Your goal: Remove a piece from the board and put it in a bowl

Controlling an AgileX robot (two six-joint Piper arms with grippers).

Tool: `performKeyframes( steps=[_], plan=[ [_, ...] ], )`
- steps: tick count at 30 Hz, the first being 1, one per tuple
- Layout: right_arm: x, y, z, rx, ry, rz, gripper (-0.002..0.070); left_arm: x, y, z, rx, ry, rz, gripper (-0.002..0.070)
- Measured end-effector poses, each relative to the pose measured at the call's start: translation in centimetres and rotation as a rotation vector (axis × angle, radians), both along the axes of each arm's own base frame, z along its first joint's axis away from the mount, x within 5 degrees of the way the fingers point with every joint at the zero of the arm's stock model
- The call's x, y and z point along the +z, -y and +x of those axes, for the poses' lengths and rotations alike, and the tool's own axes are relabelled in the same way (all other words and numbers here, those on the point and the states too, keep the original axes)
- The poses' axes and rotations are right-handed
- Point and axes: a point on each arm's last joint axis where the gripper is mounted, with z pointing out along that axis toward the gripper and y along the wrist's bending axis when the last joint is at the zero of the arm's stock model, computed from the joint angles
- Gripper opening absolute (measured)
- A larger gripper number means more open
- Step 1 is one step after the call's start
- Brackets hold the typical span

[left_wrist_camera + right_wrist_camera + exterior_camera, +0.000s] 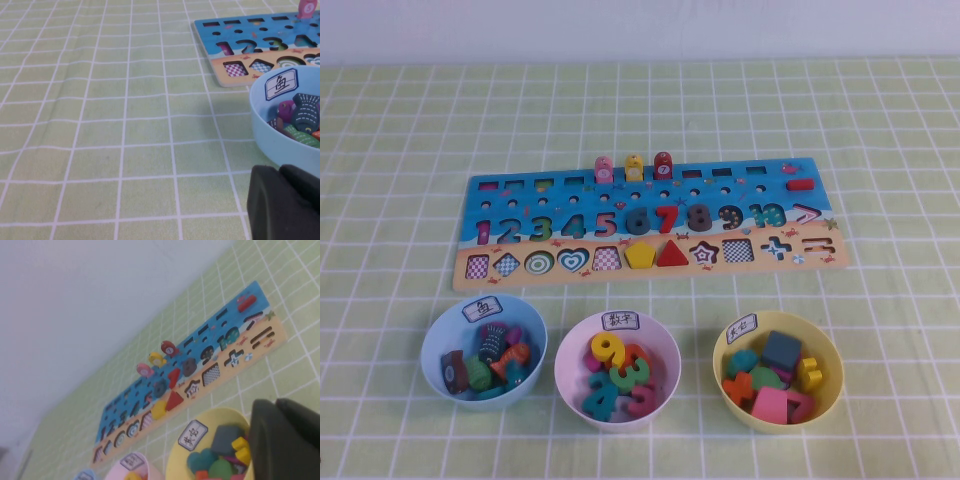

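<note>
The dark grey-brown 8 piece (699, 216) sits in its slot on the board (650, 272), between the red 7 (666, 217) and the 9. It also shows in the right wrist view (188, 367). The pale pink-white bowl (570, 345) stands in front of the board's middle and holds several number pieces. Only the tip of my left gripper shows in the high view. My left gripper (280, 170) is shut and empty, low beside the light blue bowl (280, 125). My right gripper (276, 402) is shut and empty, well away from the yellow bowl (200, 415).
The light blue bowl (435, 350) with fish pieces stands front left and the yellow bowl (720, 360) with shape pieces front right. Three pegs (634, 167) stand on the board's far edge. A green checked cloth (400, 150) covers the table.
</note>
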Motion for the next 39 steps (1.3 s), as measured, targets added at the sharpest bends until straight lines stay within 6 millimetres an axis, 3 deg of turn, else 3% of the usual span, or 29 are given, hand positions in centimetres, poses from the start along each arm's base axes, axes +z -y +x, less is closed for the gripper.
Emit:
performKeyframes(
  steps=[5, 9, 14, 20, 26, 32, 39],
  plan=[
    [3.5, -0.4, 0.6, 0.088, -0.073, -0.214, -0.0018, 0.0, 0.0, 0.0, 0.0, 0.0, 0.0, -0.0005],
    [6.8, -0.6, 2.3, 0.187, -0.213, -0.411, -0.0018, 0.0, 0.0, 0.0, 0.0, 0.0, 0.0, -0.0005],
    [10.7, -0.7, 5.8, 0.335, -0.423, -0.569, -0.0018, 0.0, 0.0, 0.0, 0.0, 0.0, 0.0, -0.0005],
    [14.2, -1.1, 9.6, 0.475, -0.517, -0.646, -0.0018, 0.0, 0.0, 0.0, 0.0, 0.0, 0.0, -0.0005],
    [15.0, -1.1, 12.9, 0.509, -0.566, -0.681, -0.0018, 0.0, 0.0, 0.0, 0.0, 0.0, 0.0, -0.0005],
    [14.7, -1.1, 16.0, 0.527, -0.631, -0.729, -0.0018, 0.0, 0.2, 0.0, -0.005, -0.006, -0.074, -0.0005],
    [13.6, -4.5, 19.9, 0.553, -0.778, -0.955, -0.0018, 0.0, 0.3, 0.0, -0.007, -0.008, -0.094, -0.0005]
  ],
)
